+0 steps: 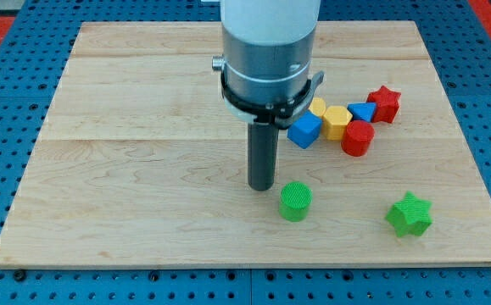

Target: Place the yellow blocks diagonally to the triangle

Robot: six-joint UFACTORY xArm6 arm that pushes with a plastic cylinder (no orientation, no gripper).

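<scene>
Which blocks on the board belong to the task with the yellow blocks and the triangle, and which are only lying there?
Belonging to the task:
- yellow hexagon block
- second yellow block, partly hidden, shape unclear
- blue triangle block
- my tip, at the view's left of the green cylinder

Only lying about:
- blue cube
- red cylinder
- red star
- green cylinder
- green star

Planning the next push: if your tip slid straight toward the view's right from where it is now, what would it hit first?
Probably the green cylinder, just right of and slightly below my tip; it may only clip its upper edge. The green star lies farther right and lower, likely off that line.
</scene>
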